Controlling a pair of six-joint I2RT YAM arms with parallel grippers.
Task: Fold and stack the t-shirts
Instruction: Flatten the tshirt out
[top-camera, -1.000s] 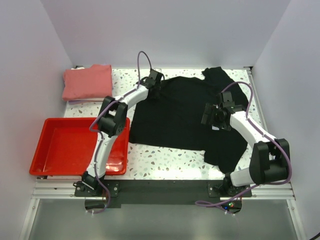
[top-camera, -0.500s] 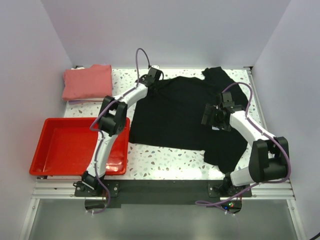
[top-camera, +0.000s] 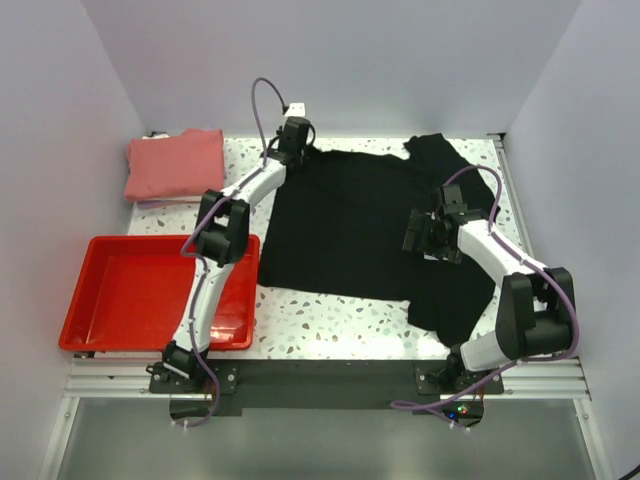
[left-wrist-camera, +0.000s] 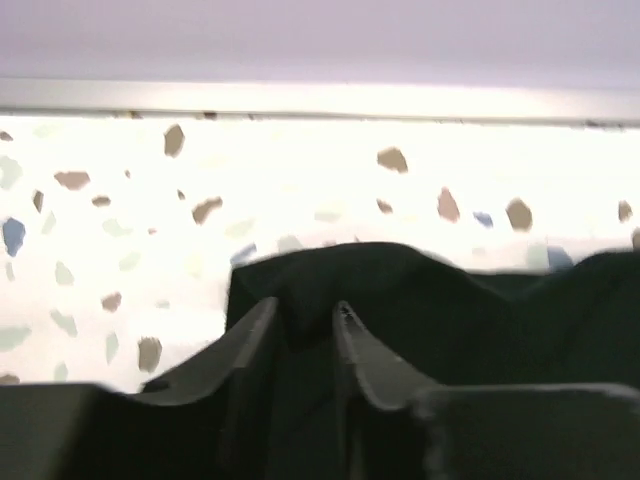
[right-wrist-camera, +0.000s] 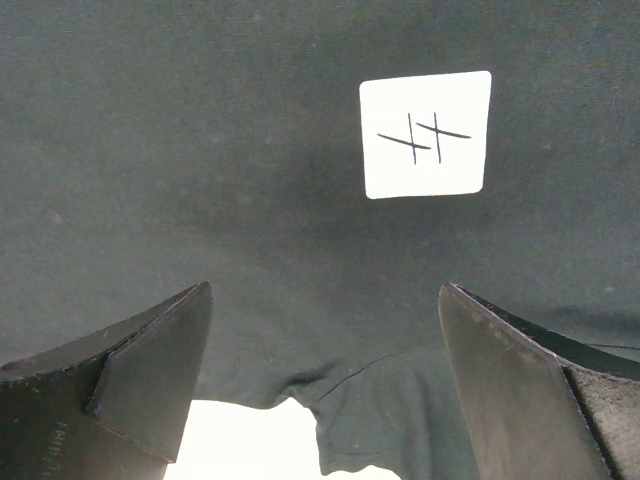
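Pink shirt (top-camera: 175, 163) folded, parked far-left corner. Black shirt (top-camera: 350, 225) spread open mid-table, no fold yet (stacking also left). Left gripper (left-wrist-camera: 305, 315) opens at its far-left edge; right gripper (right-wrist-camera: 325, 370) gapes wide above label (right-wrist-camera: 425, 134).

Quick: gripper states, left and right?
Left gripper: partly open and opening, at the edge of the black t-shirt.
Right gripper: open over the black t-shirt, holding nothing.

Plain pale lilac walls (top-camera: 340, 60) close in the left, top and right of the frame around a white table (top-camera: 330, 322) speckled with grey and brown chips, brightly lit along its far edge, with an aluminium rail (top-camera: 110, 378) and a dull grey panel (top-camera: 330, 440) across the bottom.
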